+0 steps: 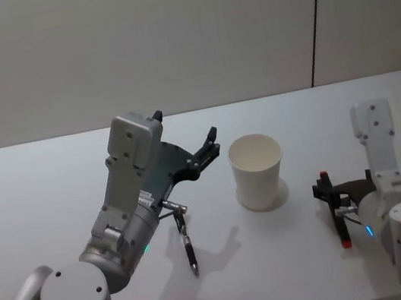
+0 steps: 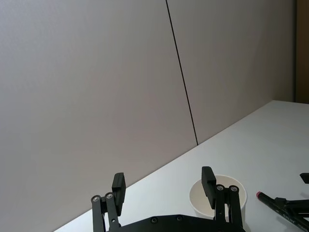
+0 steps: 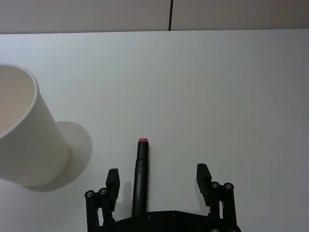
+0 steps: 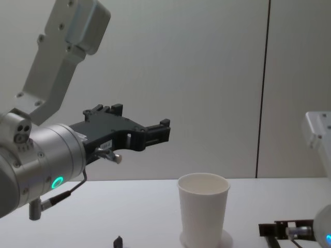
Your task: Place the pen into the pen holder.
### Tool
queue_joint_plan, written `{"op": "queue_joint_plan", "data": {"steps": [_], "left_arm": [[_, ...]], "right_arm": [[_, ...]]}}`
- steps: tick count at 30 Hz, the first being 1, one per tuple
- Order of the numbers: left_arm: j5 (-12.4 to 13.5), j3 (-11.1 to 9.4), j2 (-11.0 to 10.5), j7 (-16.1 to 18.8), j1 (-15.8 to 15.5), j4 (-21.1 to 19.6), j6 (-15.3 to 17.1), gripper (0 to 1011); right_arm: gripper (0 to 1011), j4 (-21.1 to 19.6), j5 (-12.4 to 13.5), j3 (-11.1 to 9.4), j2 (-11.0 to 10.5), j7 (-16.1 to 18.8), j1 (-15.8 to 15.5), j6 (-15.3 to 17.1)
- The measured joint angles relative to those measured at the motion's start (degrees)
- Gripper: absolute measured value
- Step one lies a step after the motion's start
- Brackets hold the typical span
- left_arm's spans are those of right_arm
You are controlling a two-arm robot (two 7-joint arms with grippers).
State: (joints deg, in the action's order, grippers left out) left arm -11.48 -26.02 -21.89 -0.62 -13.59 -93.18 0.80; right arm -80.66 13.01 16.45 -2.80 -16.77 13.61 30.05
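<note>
The pen holder, a white paper cup (image 1: 258, 171) (image 4: 202, 209) (image 3: 24, 135), stands upright and empty at the table's middle. A black pen with a red tip (image 3: 140, 179) (image 1: 344, 234) (image 2: 282, 208) lies flat on the table right of the cup. My right gripper (image 3: 158, 176) (image 1: 331, 191) is low over it, open, with a finger on each side and not touching it. My left gripper (image 1: 204, 149) (image 2: 163, 183) (image 4: 155, 132) hangs open and empty in the air, left of the cup and above its rim (image 2: 198, 193).
A second black pen (image 1: 188, 248) lies on the white table (image 1: 51, 175) under my left arm, left of the cup. A plain wall with a dark vertical seam (image 1: 314, 15) stands behind the table.
</note>
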Motion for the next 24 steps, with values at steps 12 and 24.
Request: {"op": "queue_joint_plan", "data": {"steps": [12, 24], "left_arm": [[0.0, 0.0, 0.0, 0.0, 0.0, 0.0, 0.0, 1004], [0.0, 0.0, 0.0, 0.0, 0.0, 0.0, 0.0, 1004]], "right_arm": [[997, 4.7, -1.4, 0.0, 1.5, 0.8, 2.4, -0.2], [708, 8.9, -2.2, 0.0, 2.8, 1.6, 4.5, -0.3]]}}
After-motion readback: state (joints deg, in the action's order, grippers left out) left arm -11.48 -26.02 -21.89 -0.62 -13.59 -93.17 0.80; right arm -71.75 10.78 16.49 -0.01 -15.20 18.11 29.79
